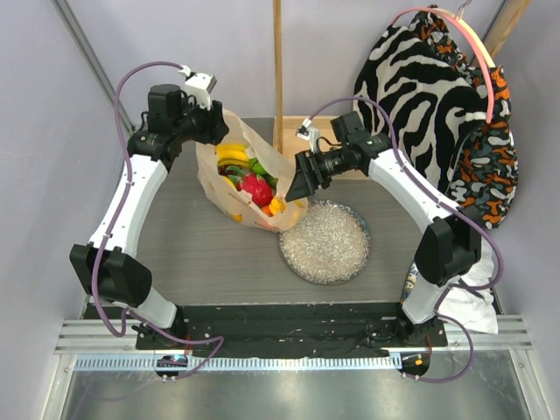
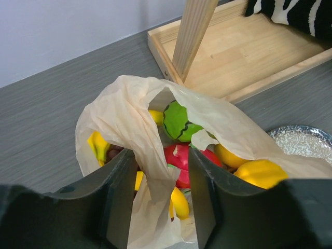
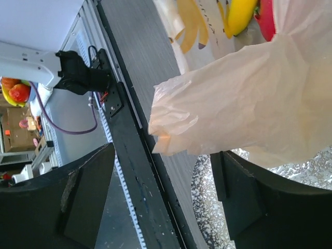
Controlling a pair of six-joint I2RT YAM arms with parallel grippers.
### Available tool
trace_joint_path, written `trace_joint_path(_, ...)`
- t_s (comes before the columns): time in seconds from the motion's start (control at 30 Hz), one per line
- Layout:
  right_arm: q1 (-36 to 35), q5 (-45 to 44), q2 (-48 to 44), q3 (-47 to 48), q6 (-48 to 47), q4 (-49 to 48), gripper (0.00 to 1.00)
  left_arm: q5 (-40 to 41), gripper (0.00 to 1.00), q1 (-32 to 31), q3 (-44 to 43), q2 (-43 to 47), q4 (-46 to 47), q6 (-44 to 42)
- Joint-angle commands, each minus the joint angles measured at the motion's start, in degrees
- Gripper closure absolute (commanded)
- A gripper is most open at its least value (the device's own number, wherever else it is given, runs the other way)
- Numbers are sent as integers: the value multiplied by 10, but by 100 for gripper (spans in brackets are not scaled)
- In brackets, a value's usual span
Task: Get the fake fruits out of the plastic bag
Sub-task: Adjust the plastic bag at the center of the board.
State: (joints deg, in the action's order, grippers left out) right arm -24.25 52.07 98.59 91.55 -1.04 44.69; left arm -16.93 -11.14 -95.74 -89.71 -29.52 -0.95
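Nearest us on the bench (image 1: pixel 201 254) we note the speckled plate (image 1: pixel 325 242). Just beside it the plastic bag (image 1: pixel 213 175) lies with its mouth open, and the fake fruits (image 1: pixel 249 182) are inside. We see the left tool (image 2: pixel 160 155) spread, a fold of bag rim between its fingers, not clamped. The right tool (image 3: pixel 163 155) is spread wide around a loose flap. A wooden tray (image 2: pixel 249 52) sits farthest back.

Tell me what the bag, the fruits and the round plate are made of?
The bag looks like thin plastic film: crinkly, see-through, beige. The fruits look like hard plastic, glossy with bright highlights. The plate seems to be glazed ceramic, speckled grey, though that is a guess.
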Motion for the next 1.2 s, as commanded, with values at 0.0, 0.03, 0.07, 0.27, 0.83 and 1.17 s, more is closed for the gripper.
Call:
trace_joint_path(0.0, -7, -64, 25, 45, 60, 7, 19, 5, 56, 1, -1, 19, 6, -6)
trace_joint_path(0.03, -7, -80, 27, 47, 68, 8, 19, 4, 62, 1, 1, 22, 7, -5)
trace_joint_path(0.07, -7, -96, 29, 51, 78, 13, 20, 4, 66, 2, 5, 23, 7, -5)
trace_joint_path(0.27, -18, -96, 56, 95, 82, 53, 22, 12, 100, 1, 28, 45, 4, -6)
trace_joint_path(0.83, -62, -169, 374, 587, 87, -111, 99, 95, 100, 180, 19, 47, -35, 47)
trace_joint_path(1.17, -44, -305, 330, 590, 58, -491, 99, 59, 100, 197, -247, -38, -20, 57)
